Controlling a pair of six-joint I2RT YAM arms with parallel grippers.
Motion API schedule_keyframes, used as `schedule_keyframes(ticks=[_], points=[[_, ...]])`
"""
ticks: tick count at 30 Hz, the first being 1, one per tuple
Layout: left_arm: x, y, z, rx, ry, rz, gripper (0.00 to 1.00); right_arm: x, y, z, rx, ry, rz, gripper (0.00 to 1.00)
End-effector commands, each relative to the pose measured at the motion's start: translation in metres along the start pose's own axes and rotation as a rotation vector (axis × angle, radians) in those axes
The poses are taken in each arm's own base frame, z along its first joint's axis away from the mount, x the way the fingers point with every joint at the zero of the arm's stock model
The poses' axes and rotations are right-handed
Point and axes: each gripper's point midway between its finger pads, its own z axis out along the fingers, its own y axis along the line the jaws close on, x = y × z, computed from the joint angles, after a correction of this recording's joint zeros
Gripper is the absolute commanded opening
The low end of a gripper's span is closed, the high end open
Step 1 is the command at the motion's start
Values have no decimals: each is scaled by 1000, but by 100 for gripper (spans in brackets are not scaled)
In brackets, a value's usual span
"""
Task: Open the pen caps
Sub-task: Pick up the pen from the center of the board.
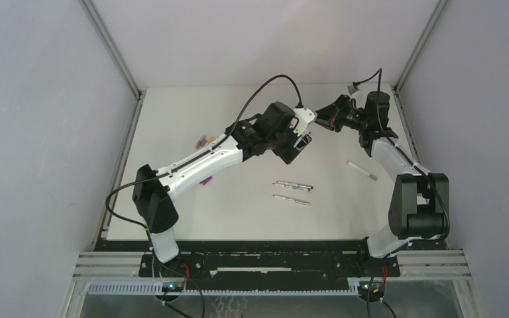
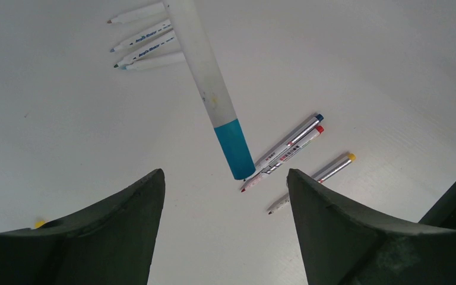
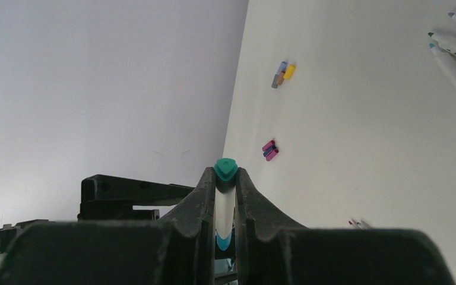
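Nearest the arm bases, on the open middle of the bench (image 1: 238, 218): a yellow-ended pen (image 1: 291, 199) lying flat. Just behind it, two slim pens (image 1: 293, 185) side by side, one blue-ended and one red-ended, roughly parallel to the first. Off to the right, beside the right arm, a lone pen (image 1: 362, 171) at a slant, well apart from the others. On the left, close against the left arm's white link, a magenta cap (image 1: 205, 180) loose on the bench. Farther back on that side, a small huddle of loose caps (image 1: 204, 140), yellow, orange, blue and grey among them, touching or nearly so.

Past the middle, raised above the bench: left jaws spread wide but closing, grasping nothing, dark fingers (image 2: 113, 237) on either side of a broad gap. Hanging slantwise over that gap, touching neither finger, a teal cap (image 2: 234, 148) seated on the end of a white-barrelled pen (image 2: 205, 71). Right jaws clenched on that same barrel, fingers pressed to both sides, a teal end plug poking out between them in the right wrist view. Cap on, not pulled off.

Farthest back in the left wrist view, beyond the held pen: four uncapped pens (image 2: 143, 38) laid close together on the bench, fine tips bare, all pointing the same way.
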Motion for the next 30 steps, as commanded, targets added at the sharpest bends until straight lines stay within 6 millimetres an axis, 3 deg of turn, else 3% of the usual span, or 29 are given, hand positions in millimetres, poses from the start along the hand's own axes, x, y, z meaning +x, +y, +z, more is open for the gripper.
schedule_keyframes(ticks=[1,5,11,16,23,26,30], points=[[-28,5,-12,-20,-80,-17,76,1,32,-9,-72,-13,-64,0],[-28,5,-11,-20,-77,-15,66,6,34,-7,-79,-1,-63,0],[-26,5,-11,-20,-75,-12,44,14,41,-6,-91,11,-76,0],[-28,7,-11,-28,-78,-11,35,19,39,-2,-85,25,-74,0],[-26,10,-13,-46,-79,-8,1,25,39,3,-84,42,-76,0],[-27,12,-15,-56,-85,-3,0,25,39,2,-83,42,-75,2],[-24,15,-20,-68,-89,18,0,20,43,-4,-94,30,-98,21]])
